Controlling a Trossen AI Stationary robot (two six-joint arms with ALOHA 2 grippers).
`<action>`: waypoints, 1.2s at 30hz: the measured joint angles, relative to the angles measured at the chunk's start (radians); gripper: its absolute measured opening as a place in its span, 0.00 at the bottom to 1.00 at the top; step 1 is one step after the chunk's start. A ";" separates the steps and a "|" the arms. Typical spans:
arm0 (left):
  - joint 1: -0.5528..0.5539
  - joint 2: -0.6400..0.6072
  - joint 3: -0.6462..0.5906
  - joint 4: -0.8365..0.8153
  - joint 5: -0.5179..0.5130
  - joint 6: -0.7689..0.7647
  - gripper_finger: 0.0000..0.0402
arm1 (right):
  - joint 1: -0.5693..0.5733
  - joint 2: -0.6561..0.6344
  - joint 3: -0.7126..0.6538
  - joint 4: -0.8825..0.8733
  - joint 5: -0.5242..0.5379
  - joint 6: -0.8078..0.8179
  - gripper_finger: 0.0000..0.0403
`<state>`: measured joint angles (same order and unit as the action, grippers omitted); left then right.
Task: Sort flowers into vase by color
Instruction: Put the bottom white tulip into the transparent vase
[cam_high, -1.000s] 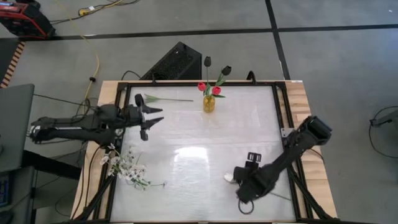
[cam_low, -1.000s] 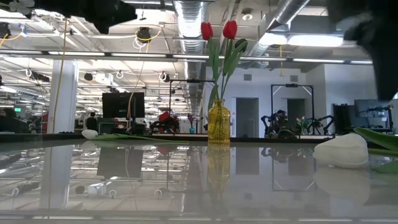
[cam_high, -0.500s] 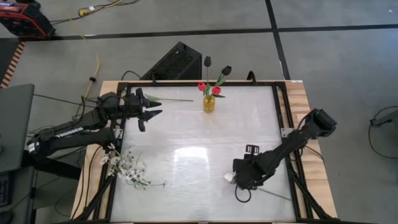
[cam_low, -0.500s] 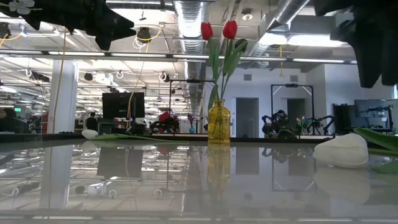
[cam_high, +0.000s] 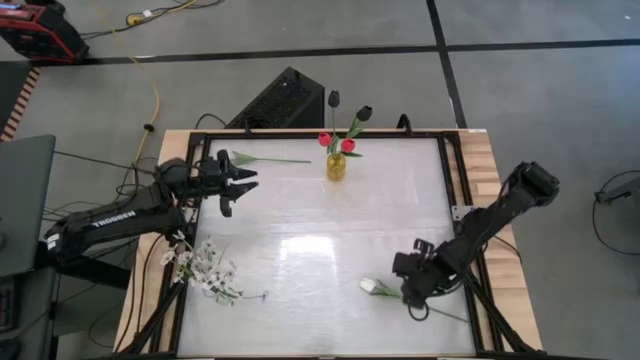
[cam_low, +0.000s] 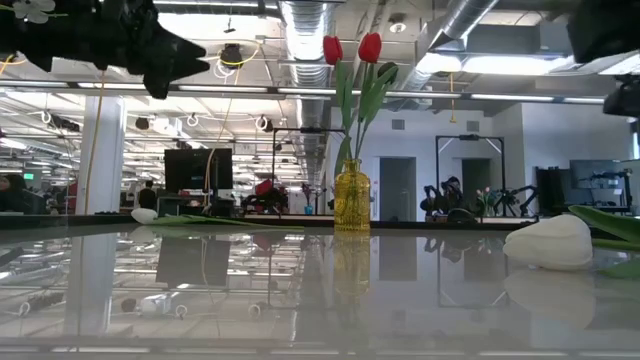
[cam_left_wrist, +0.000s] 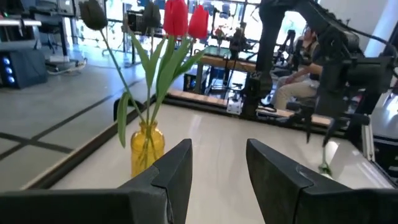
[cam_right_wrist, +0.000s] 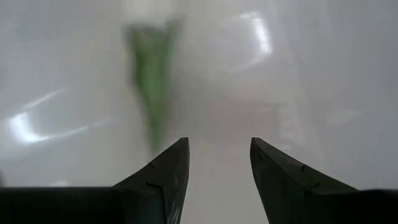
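The amber vase (cam_high: 336, 166) stands near the table's far edge and holds two red tulips (cam_high: 336, 143) and two black tulips (cam_high: 349, 106). It also shows in the low view (cam_low: 351, 197) and the left wrist view (cam_left_wrist: 147, 144). One white tulip (cam_high: 372, 287) lies near the near right, its stem running toward the right edge. Another white tulip (cam_high: 226, 157) lies at the far left. The white blossom spray (cam_high: 202, 266) lies at the near left. My left gripper (cam_high: 240, 188) hovers open, left of the vase. My right gripper (cam_high: 408, 292) hovers open over the near tulip's stem (cam_right_wrist: 151, 74).
A black box (cam_high: 280, 100) sits on the floor beyond the far edge. Wooden rails (cam_high: 490, 170) and a dark frame border the glass tabletop (cam_high: 320, 240). People sit in the room beyond the table (cam_left_wrist: 298, 68).
My left arm swung toward the far edge and now hangs slightly back from it, pointing at the vase. My right gripper sank and shifted from above the white tulip's bud toward the table's right edge, along the stem. The tulip lay still.
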<state>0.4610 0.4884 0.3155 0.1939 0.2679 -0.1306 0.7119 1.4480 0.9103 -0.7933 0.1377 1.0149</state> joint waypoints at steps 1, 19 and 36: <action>0.000 -0.001 -0.011 0.008 0.000 -0.007 0.35 | 0.010 0.010 0.001 0.017 -0.008 0.003 0.48; -0.125 0.002 -0.099 0.124 -0.026 -0.006 0.35 | 0.103 0.238 0.026 0.158 -0.114 0.190 0.48; -0.181 0.002 -0.103 0.112 -0.072 0.005 0.35 | 0.091 0.290 0.133 0.008 -0.124 0.183 0.04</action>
<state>0.2798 0.4904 0.2127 0.3054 0.1955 -0.1254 0.8033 1.7384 1.0433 -0.7856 0.0136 1.1979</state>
